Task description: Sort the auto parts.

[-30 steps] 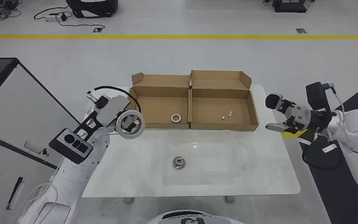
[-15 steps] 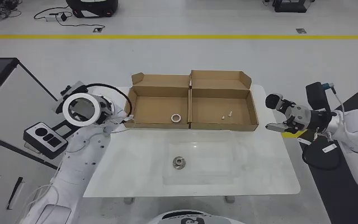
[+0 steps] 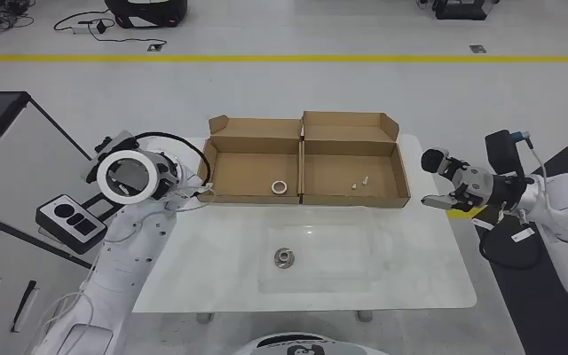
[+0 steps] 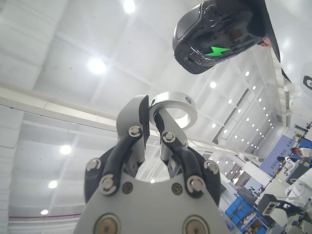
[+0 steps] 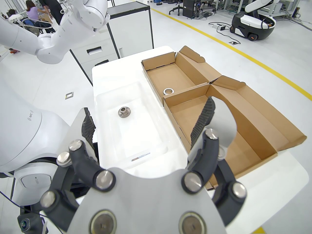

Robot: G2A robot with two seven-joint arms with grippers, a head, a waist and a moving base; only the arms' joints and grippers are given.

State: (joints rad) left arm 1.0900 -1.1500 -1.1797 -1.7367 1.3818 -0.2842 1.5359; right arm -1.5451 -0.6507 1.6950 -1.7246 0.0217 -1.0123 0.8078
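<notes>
My left gripper (image 4: 151, 109) points straight up and is shut on the wall of a silver metal ring (image 4: 170, 97). In the top view that ring (image 3: 124, 155) is held high beside the table's left edge. A flanged metal hub (image 3: 284, 258) (image 5: 124, 112) lies in the clear tray (image 3: 355, 266). The left cardboard box (image 3: 244, 169) holds a small ring (image 3: 279, 187) (image 5: 168, 90). Small white parts (image 3: 358, 185) lie in the right cardboard box (image 3: 390, 173). My right gripper (image 3: 448, 201) (image 5: 148, 108) hangs open and empty off the table's right edge.
The white table (image 3: 213, 266) carries the two boxes at the back and the tray in the middle. A cabinet (image 3: 40, 169) stands close to the left arm. Another robot base (image 3: 146, 11) is parked far behind a yellow floor line.
The left arm swung the ring from in front of the left box out to the left and up, then nearly stopped. The right arm has kept still.
</notes>
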